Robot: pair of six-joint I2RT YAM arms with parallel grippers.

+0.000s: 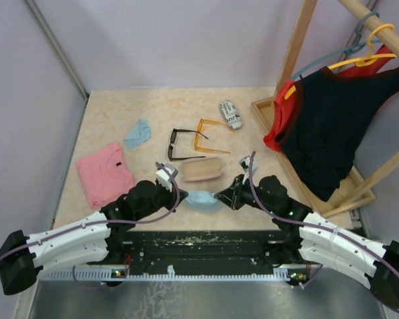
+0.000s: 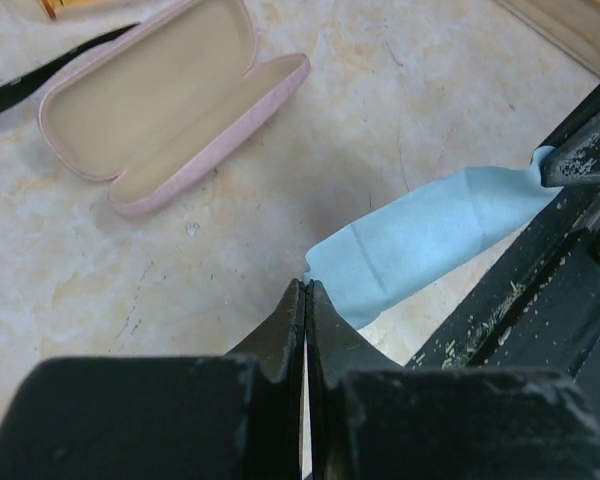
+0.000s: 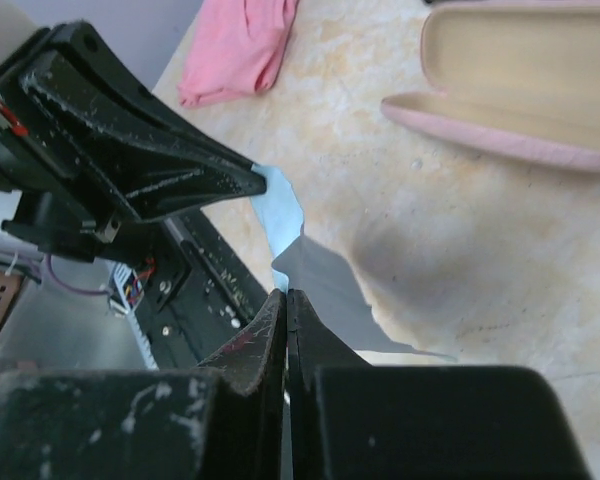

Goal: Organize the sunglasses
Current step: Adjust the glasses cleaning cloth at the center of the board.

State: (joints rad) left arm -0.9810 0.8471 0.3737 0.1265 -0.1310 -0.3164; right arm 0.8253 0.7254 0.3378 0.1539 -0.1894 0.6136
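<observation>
Well ahead of left gripper (image 1: 183, 197) and right gripper (image 1: 219, 195), both tight on blue cloth (image 1: 201, 201): sunglasses (image 1: 172, 145), past pink case (image 1: 201, 169).

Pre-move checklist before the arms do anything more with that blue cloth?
1. Left gripper jaws shut on blue cloth: ok.
2. Right gripper jaws shut on the same cloth: ok.
3. Pink case open and empty: ok.
4. Black sunglasses cased: not ok, on the table, arms unfolded.
5. Orange sunglasses cased: not ok, on the table too.
6. Cloth clear of the table: ok.
</observation>
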